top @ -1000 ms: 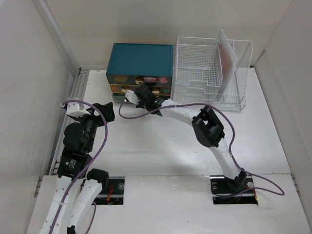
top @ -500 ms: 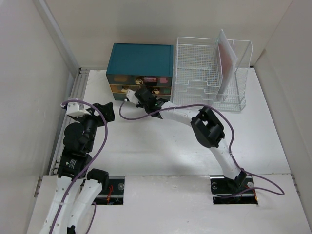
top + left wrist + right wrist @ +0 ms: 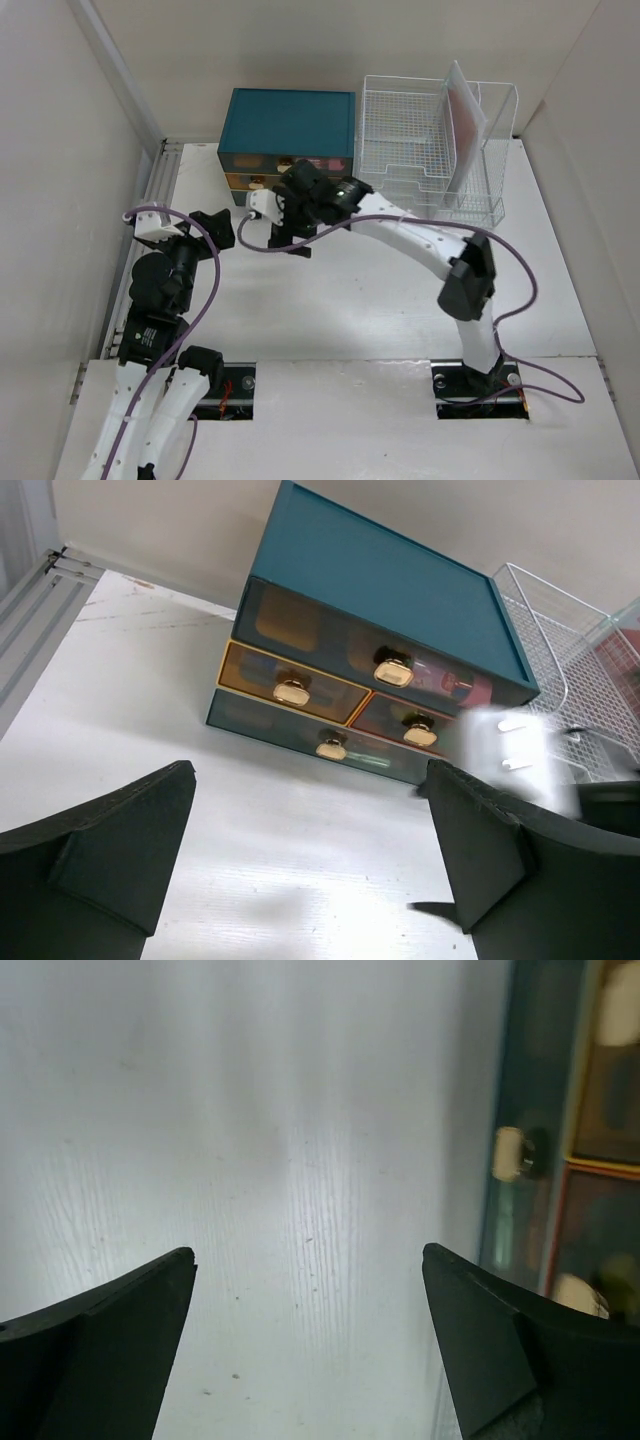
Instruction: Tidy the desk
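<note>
While the teal drawer box (image 3: 525, 1060) sits blurred and cropped in the right wrist view, right hand (image 3: 308, 1255) and left hand (image 3: 310, 770) both gape empty above the white surface (image 3: 350, 300).

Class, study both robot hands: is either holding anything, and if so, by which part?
Nothing is held. The left hand and right hand both stand open over the desk, near the teal drawer box, fingers empty.
</note>
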{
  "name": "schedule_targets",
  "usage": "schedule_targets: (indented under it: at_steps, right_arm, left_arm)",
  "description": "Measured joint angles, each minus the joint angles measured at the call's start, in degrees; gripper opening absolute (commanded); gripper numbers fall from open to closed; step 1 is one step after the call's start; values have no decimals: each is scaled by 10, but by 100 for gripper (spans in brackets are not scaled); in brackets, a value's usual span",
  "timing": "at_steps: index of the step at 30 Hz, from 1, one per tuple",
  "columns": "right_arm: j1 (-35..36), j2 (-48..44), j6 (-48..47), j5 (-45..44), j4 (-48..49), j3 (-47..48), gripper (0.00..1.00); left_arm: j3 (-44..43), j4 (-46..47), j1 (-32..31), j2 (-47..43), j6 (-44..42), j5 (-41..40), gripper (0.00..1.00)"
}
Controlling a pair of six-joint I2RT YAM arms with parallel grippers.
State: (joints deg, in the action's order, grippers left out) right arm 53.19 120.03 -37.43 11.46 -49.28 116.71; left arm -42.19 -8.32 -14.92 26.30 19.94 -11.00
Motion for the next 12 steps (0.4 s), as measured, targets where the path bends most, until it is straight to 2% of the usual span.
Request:
schedule_targets:
  at_steps: [3,9,12]
  right_arm:
    - [0,-93,44,-36,23,-52,100]
    - [-4,-280,119,-246,123,-154,100]
    - [-50,-354,111,-259,141,-204,100]
  left_arm:
    - [3,0,0,-1,0,-4,100]
    - [5,0,0,-2,0,-9,100]
    - [6,2,0,-2,0,-12,100]
